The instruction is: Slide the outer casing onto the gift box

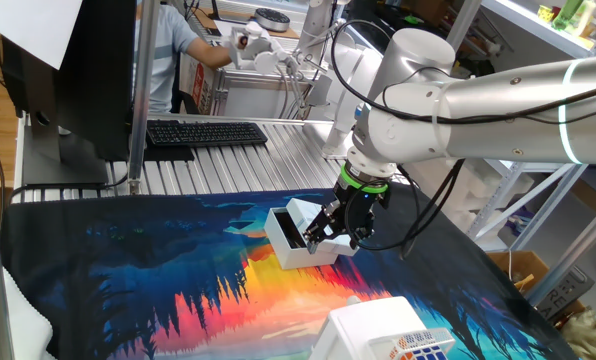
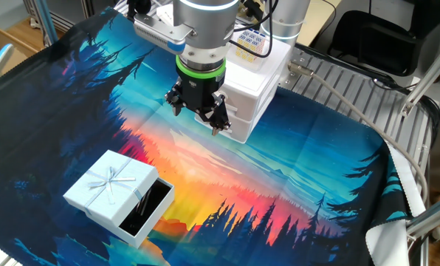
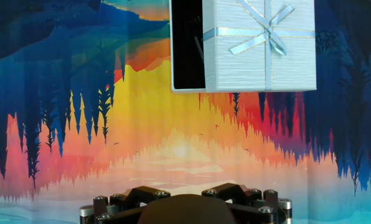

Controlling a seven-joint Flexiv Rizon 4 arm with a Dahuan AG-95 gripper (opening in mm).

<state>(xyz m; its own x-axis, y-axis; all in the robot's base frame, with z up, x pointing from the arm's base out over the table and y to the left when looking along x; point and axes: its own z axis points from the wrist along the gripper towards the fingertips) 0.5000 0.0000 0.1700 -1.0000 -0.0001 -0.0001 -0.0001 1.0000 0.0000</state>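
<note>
One fixed view: the gripper (image 1: pixel 340 228) hangs at mid-frame, right of centre, above the colourful forest-print mat (image 1: pixel 128 280).
Outer casing: the white sleeve (image 1: pixel 313 224) lies at frame centre, partly hidden by the fingers.
Gift box: the tray (image 1: pixel 288 240) sticks out of the sleeve's left end, dark interior showing.
Cube box: a larger white box (image 1: pixel 378 335) sits at the bottom edge.
Background: a black keyboard (image 1: pixel 206 132) rests on the metal table (image 1: pixel 278 160), upper left.

The other fixed view: the gripper (image 2: pixel 198 111) is in the upper middle, empty, fingers spread apart, well away from the sleeve.
Outer casing: ribbon-patterned top (image 2: pixel 109 185), lower left of frame.
Gift box: its dark open part (image 2: pixel 148 208) protrudes toward lower right, only partly covered.
Cube box: (image 2: pixel 253 81), just behind the gripper.

Hand view: the outer casing (image 3: pixel 260 43) fills the upper right.
Gift box: the dark tray (image 3: pixel 187 46) shows left of the sleeve.
Gripper: the base and both spread fingers are visible at the bottom edge.
</note>
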